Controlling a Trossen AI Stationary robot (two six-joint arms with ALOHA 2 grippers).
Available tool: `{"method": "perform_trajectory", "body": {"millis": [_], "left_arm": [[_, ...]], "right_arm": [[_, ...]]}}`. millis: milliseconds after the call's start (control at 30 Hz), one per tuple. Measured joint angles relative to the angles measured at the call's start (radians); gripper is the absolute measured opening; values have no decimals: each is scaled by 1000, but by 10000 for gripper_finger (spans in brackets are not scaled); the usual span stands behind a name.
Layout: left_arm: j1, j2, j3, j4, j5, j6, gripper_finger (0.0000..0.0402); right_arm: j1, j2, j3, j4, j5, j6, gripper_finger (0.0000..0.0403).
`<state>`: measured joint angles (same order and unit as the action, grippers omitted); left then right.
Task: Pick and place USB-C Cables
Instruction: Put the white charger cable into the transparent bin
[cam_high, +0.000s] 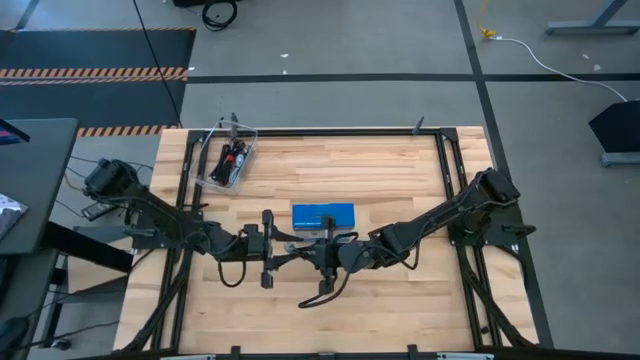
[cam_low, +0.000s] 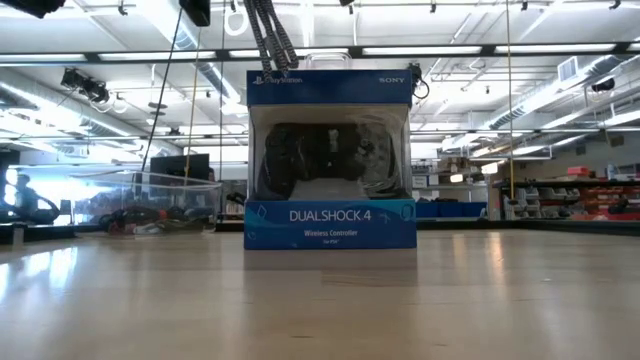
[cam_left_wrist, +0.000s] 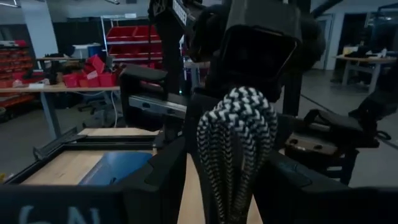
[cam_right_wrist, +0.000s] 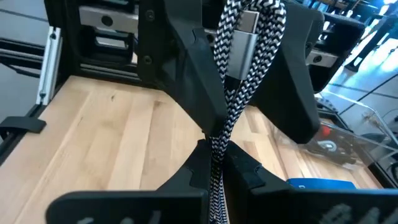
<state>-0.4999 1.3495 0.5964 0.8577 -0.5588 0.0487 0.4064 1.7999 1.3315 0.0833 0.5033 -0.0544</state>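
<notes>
The box (cam_high: 323, 214) is standing near the middle of the counter (cam_high: 390, 170). The tub (cam_high: 228, 156) is sitting well apart from it, toward the far left corner, with cables (cam_high: 232, 160) lying inside. Both arms are meeting just in front of the box: the left pincer (cam_high: 290, 243) is reaching in from the left, the right pincer (cam_high: 318, 243) from the right, and one cable (cam_right_wrist: 239, 68) is running between them.

even light from ceiling strips (cam_low: 470, 50), glare along my table (cam_low: 500, 290), near fingers (cam_left_wrist: 155, 186) blurred, room behind dim.
</notes>
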Motion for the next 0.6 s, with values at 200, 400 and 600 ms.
{"method": "perform_trajectory", "body": {"millis": [200,400,600], "left_arm": [[-1,-1,0,-15,-14,15,167],[-2,-1,0,-44,-37,10,138],[-16,-3,1,-65,-42,23,23]], "right_arm": [[2,0,0,7,3,-1,21],[2,0,0,5,7,0,24],[1,0,-1,6,7,-1,60]]}}
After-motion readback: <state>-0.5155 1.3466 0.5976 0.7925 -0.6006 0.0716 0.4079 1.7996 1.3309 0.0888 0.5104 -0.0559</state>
